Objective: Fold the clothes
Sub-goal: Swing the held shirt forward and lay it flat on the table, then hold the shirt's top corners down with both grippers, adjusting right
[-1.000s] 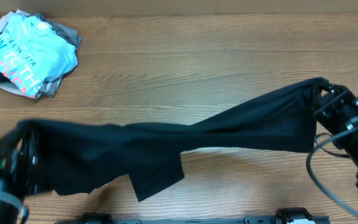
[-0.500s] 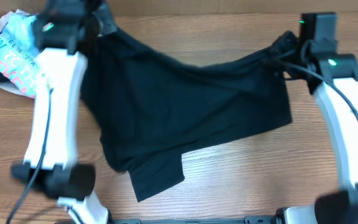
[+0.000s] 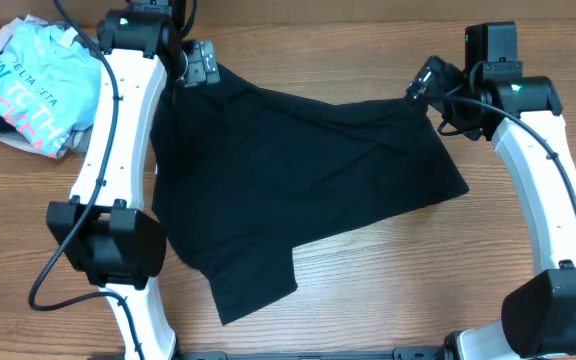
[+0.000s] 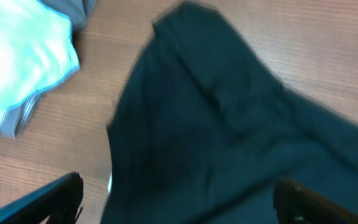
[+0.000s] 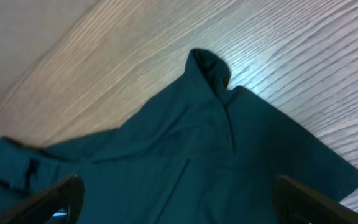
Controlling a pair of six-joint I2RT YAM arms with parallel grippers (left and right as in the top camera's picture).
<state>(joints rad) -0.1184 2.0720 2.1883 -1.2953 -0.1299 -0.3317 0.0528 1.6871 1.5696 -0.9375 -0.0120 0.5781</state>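
Black T-shirt (image 3: 308, 190) lies spread, rumpled, on the surface (image 3: 368, 50); no fold made yet. Left gripper (image 3: 200, 65) and right gripper (image 3: 421, 82): spread, empty.

Tee (image 3: 308, 190) ctr table (image 3: 368, 50), pile (image 3: 33, 85) far-left

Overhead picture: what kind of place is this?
Probably a robot lab workbench, not a house: a white left arm and right arm are mounted at a wooden table, with a black T-shirt spread between them and a pile of other clothes in the corner.
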